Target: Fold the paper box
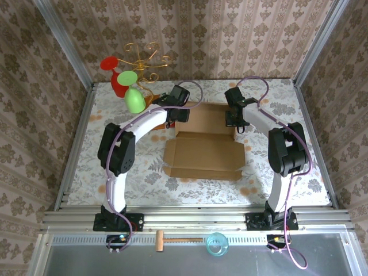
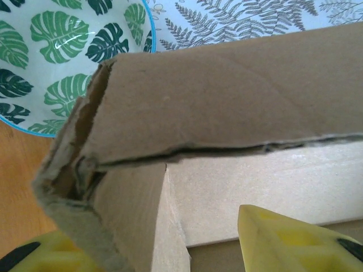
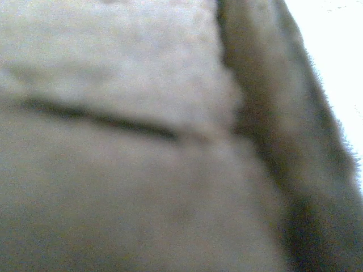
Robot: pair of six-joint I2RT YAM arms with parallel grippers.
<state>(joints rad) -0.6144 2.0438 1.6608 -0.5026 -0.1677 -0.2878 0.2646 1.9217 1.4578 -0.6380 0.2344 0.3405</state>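
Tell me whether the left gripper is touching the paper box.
Cannot tell. In the left wrist view the left gripper straddles the paper box wall; one finger stands clear, the other's edge is hidden behind cardboard.

Soft, even overhead light keeps the top view sharp with faint shadows, the left wrist view shows the paper box crisply, and the right wrist view is heavily blurred, blown white at upper right.

Overhead rear view facing down, right wrist view pressed against paper box
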